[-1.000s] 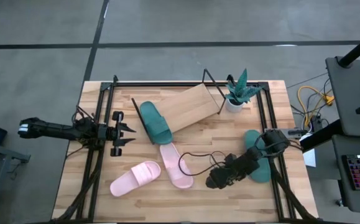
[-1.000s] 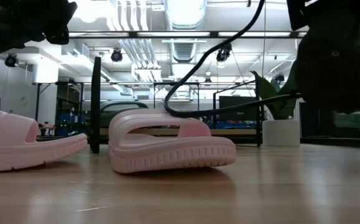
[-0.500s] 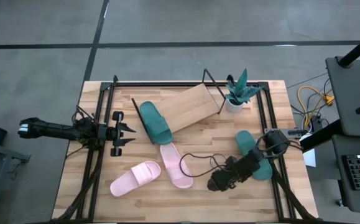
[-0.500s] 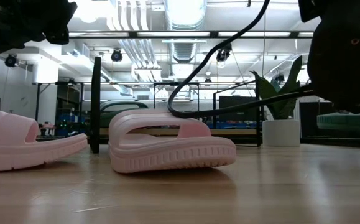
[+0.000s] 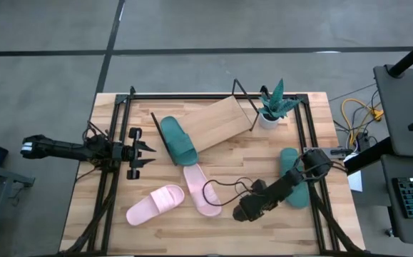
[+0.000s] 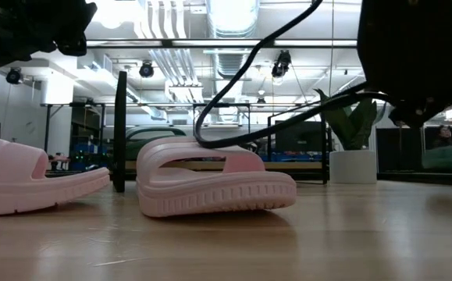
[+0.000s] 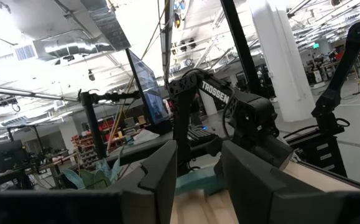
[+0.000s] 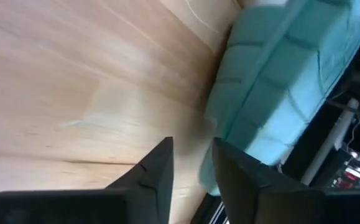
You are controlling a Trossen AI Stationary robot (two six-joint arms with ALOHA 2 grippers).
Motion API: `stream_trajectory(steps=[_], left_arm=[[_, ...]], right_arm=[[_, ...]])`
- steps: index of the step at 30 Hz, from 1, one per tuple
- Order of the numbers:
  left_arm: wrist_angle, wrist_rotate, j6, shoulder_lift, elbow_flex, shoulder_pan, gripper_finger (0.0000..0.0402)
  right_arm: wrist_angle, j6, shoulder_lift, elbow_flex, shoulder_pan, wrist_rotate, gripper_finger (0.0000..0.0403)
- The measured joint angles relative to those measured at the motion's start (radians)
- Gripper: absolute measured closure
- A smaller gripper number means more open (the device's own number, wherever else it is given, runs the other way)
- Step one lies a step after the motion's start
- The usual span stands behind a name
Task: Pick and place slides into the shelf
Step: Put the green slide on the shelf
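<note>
One slide (image 5: 177,140) on shelf (image 5: 217,123); two slides (image 5: 155,204) (image 5: 202,190) before shelf; fourth (image 5: 292,187) far right.

- The right gripper (image 8: 192,165) has two dark fingers (image 8: 152,174) with a narrow gap between them; nothing sits in that gap.
- Beneath the fingers lies the light-wood tabletop (image 8: 74,74), its plank seams running across.
- A green slide (image 8: 279,81) lies on the tabletop just beyond the fingertips, with grooved foam facing the camera.
- Dark metal framing (image 8: 329,143) and a blurred stretch of room lie past the slide.
</note>
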Motion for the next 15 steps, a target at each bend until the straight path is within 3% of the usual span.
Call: stream_trajectory(steps=[8,15], left_arm=[[0.000,0.000,0.000,0.000,0.000,0.000,0.0288],[0.000,0.000,0.000,0.000,0.000,0.000,0.0288]], right_arm=[[-0.002,-0.028,0.000,0.005,-0.022,0.101,0.0258],[-0.003,-0.127,0.000,0.004,-0.076,0.202,0.0255]])
